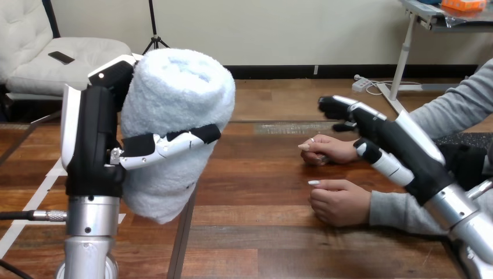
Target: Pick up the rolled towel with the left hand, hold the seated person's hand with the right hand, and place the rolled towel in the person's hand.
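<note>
The robot's left hand point(93, 139) is clamped on the pale blue, fluffy rolled towel point(174, 87): the thumb crosses its front and the fingers wrap round behind. It carries the roll upright, raised well off the brown plank table point(261, 232).

The right hand point(386, 145) has its fingers straight and apart, gripping nothing. It hangs above and beside the person's farther hand point(328, 150), which rests loosely curled on the wood. I cannot tell whether the two touch. The person's nearer hand point(340, 200) lies fisted well below the right hand's thumb.

The step in hand looks like taking hold of the person's hand. Done well, the right hand should lower gently, slip under or round the farther hand, and close softly. The towel should wait well to that hand's side until the palm is turned up. A bare stretch of wood lies between the towel and the person's hands, so the left hand can cross low without brushing anything.
</note>
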Robot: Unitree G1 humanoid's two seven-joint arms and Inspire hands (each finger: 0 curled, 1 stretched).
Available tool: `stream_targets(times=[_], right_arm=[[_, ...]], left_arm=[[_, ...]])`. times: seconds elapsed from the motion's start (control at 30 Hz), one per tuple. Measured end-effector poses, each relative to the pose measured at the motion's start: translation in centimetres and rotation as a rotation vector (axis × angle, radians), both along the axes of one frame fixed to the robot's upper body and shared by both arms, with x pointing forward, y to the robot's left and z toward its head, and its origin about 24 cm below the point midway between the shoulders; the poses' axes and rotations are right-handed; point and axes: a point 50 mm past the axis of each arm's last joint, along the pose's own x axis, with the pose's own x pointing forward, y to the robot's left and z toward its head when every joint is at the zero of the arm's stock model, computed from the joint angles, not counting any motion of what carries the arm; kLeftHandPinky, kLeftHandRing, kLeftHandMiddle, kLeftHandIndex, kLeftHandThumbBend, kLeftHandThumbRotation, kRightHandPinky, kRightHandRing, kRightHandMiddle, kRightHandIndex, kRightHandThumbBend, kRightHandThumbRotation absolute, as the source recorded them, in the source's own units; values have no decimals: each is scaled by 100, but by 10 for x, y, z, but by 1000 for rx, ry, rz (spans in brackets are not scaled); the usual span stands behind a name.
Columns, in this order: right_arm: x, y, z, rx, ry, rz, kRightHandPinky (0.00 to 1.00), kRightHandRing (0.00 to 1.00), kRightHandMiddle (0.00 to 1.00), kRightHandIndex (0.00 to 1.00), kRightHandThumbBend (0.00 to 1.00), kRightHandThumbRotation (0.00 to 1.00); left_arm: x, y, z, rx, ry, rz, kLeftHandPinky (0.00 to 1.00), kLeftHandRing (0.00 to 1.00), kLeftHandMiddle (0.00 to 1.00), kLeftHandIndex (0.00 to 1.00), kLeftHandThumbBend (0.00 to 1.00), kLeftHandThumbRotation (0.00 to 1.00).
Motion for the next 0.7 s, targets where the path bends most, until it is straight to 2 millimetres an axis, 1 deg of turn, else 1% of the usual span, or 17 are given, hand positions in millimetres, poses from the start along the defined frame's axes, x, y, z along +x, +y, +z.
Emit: stream_targets(times=[0.37, 0.4, 0.7], right_arm=[[8, -13, 3, -80, 10, -65, 83, 89, 88, 86, 100, 99], [8, -14, 3, -86, 12, -69, 82, 89, 88, 86, 100, 97], [12, -23, 2, -157, 35, -94, 80, 86, 86, 85, 100, 88]], left_arm=[[-1, -2, 0, 0, -8, -17, 25, 29, 36, 41, 75, 0], [-1, -2, 0, 0, -8, -17, 25, 29, 36, 40, 75, 0], [-1, -1, 0, 3, -6, -19, 25, 29, 35, 40, 75, 0]])
